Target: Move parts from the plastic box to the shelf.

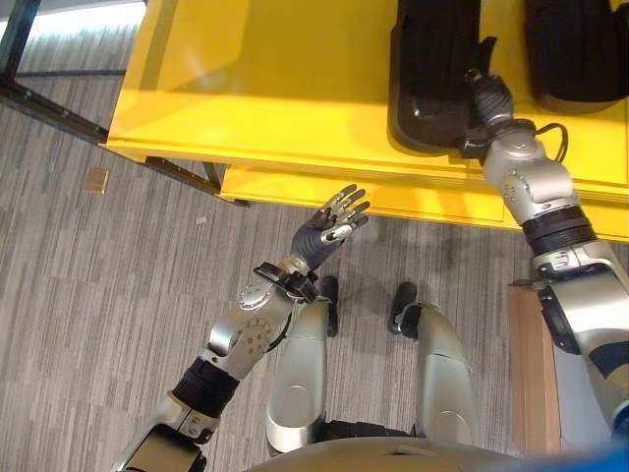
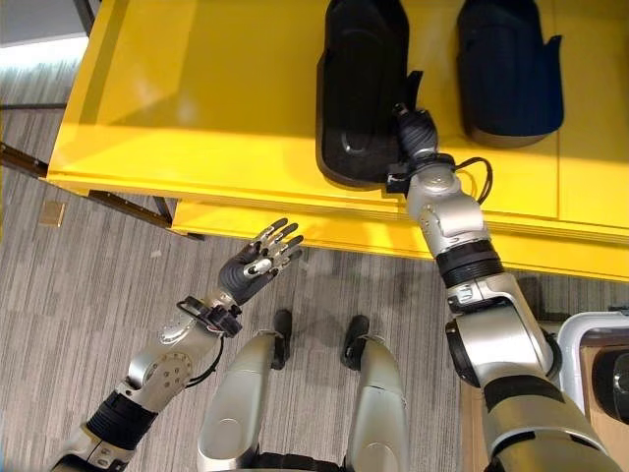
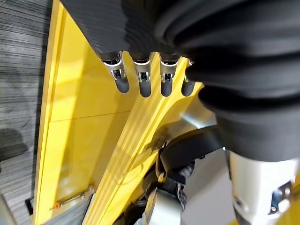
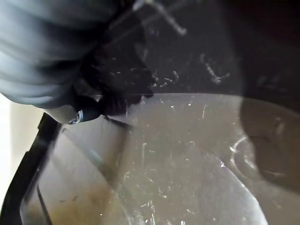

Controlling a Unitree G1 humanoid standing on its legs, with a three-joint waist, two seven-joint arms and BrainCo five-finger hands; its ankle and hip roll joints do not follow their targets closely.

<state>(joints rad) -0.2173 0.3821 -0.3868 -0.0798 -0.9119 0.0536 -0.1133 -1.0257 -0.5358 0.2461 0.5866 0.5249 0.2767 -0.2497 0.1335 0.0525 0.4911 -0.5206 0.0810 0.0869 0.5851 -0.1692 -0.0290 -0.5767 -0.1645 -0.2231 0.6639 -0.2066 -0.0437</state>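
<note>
I see my right hand [image 2: 417, 133] reaching onto the yellow shelf [image 2: 197, 98] against a black part [image 2: 359, 88]; its fingers I cannot tell. My left hand [image 2: 257, 261] hangs over the floor, fingers spread wide, holding nothing.

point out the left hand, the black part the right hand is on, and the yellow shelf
left hand [image 2: 257, 260], right eye view, on its palm
black part [image 2: 359, 79], right eye view, on its dark middle
yellow shelf [image 1: 265, 79], left eye view, on bare top surface

Bright yellow shelf [image 2: 216, 108], two glossy black moulded parts [image 2: 362, 88] and [image 2: 506, 69] on it, grey striped carpet floor [image 1: 88, 295], small tan block [image 1: 95, 179] on the carpet, pale wood-edged surface [image 1: 531, 374], silver hands with dark tips, left hand [image 2: 257, 261], right hand [image 2: 418, 133] under dark ribbed cover.
</note>
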